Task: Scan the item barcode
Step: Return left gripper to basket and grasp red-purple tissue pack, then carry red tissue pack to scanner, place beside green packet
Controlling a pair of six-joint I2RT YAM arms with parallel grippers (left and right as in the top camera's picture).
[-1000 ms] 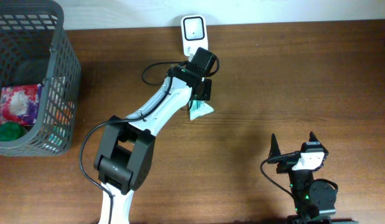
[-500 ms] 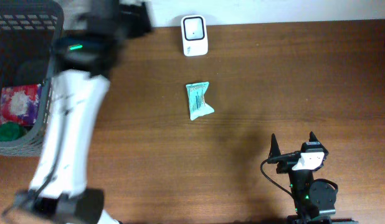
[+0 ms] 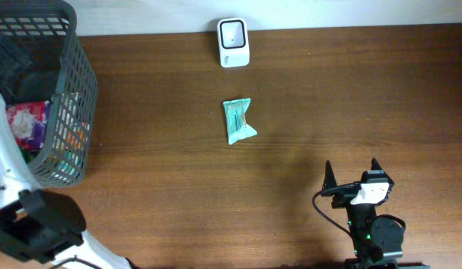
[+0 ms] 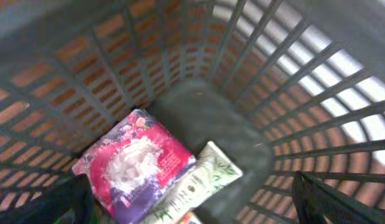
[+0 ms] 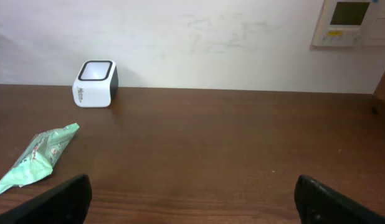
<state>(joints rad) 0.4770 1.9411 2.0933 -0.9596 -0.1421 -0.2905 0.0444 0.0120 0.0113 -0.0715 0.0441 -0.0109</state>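
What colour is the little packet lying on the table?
Mint green packet, seen best in the overhead view.

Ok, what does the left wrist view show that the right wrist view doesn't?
Only left wrist: the inside of the grey basket, with a pink packet and a white-green pack at its bottom. Only right wrist: the white scanner and the green packet, apart on the table. Shared: no object, just left fingers and right fingers spread at each picture's bottom corners.

A dark wood-grain tabletop [image 3: 365, 90] with a soft sheen carries a crinkled, glossy plastic-film packet [image 3: 238, 120] and a smooth white plastic scanner [image 3: 233, 42]; the grey plastic lattice basket [image 3: 75, 97] looks matt.
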